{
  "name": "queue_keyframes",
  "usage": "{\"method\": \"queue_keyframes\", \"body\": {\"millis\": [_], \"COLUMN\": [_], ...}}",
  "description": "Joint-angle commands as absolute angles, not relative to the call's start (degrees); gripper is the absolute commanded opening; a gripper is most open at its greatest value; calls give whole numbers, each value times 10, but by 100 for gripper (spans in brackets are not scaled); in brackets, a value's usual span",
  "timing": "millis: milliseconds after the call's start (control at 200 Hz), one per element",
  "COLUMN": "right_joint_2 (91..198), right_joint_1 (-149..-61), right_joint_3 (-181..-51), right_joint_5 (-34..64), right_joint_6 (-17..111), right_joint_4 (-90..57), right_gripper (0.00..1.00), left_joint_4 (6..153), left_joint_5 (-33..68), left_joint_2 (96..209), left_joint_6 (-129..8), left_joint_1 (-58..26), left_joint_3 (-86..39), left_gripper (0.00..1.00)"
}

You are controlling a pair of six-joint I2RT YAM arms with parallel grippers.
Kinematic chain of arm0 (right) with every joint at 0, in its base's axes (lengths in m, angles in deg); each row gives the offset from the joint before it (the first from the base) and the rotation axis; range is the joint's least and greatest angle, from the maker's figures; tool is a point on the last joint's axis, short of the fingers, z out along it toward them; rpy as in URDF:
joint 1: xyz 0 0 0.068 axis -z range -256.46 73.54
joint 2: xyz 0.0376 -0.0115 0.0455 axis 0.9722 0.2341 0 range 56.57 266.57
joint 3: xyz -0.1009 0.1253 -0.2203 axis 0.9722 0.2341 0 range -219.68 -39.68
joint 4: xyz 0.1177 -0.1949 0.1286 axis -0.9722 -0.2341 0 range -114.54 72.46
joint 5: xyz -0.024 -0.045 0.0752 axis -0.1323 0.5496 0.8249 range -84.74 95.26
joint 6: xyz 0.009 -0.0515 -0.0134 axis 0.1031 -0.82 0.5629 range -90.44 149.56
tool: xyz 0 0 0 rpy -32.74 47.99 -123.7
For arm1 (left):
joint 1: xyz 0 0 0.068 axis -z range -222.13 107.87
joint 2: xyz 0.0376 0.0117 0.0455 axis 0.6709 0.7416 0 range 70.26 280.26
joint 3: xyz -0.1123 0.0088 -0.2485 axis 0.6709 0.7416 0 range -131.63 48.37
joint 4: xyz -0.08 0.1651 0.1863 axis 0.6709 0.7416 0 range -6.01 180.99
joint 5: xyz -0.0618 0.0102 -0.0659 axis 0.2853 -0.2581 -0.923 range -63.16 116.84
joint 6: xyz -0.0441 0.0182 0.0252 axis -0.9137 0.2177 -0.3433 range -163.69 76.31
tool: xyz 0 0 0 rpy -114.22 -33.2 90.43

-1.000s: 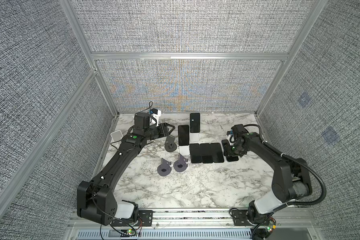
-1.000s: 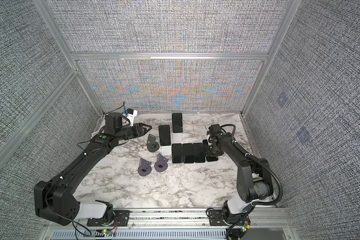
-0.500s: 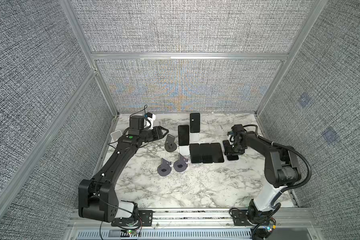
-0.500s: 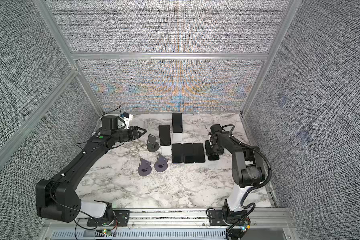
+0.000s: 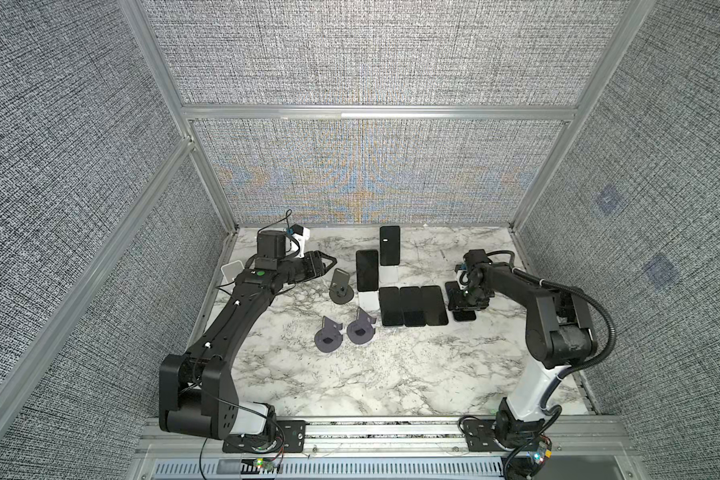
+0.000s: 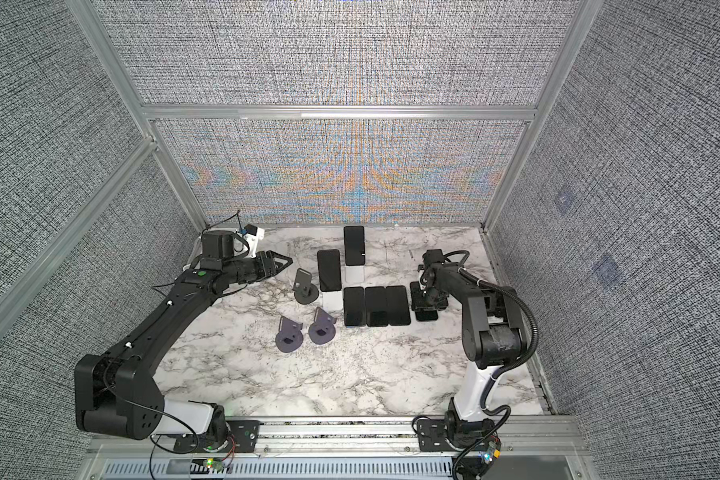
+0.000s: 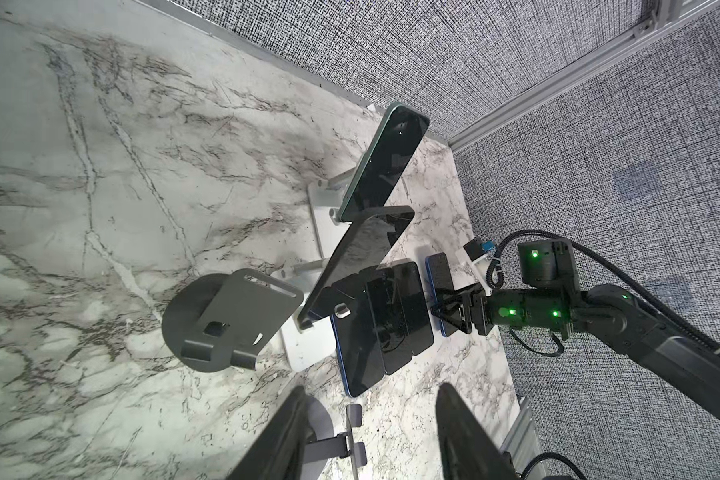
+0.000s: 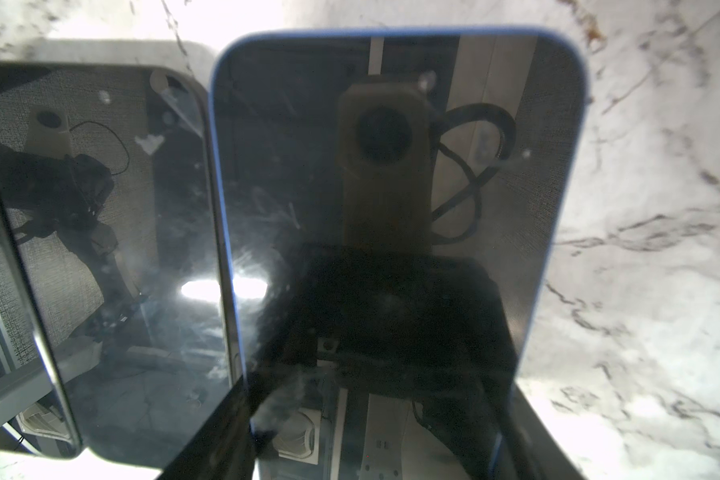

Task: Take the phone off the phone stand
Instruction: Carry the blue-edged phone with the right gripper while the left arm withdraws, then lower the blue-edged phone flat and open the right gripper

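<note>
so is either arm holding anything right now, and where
Right fingers grip the blue-edged phone by its long edges near one end; left fingers hold nothing.

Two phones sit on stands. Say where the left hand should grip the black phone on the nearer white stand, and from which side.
Likely best: pinch the black rectangular phone across its long edges, upper half, coming from above. It leans back on the white flat-based stand, whose hooks hold its bottom edge.
</note>
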State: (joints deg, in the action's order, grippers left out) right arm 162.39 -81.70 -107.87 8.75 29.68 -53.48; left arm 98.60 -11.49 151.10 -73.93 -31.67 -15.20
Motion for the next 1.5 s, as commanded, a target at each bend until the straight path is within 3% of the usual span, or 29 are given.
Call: {"method": "queue_keyframes", "body": {"millis": [0,1076,1496], "right_joint_2": [1628,1655,1657], "right_joint_1": [-817,-818,-819], "right_joint_3": [-1087,-1076,-1075], "right_joint_5": [94,113,125], "right_joint_6": [299,312,317], "right_joint_4": [-536,-544,-551], "right_gripper": [28,60,65], "left_joint_4": [972,970,969], "left_joint_5": [-124,-132,-133], "left_joint_2": [1509,1503,1502], "left_joint_6": [-741,-744,-743], "left_joint_1": [-318,-329,-332], "left_joint_3": [-153,-153,-152], "left_gripper": [51,51,51]}}
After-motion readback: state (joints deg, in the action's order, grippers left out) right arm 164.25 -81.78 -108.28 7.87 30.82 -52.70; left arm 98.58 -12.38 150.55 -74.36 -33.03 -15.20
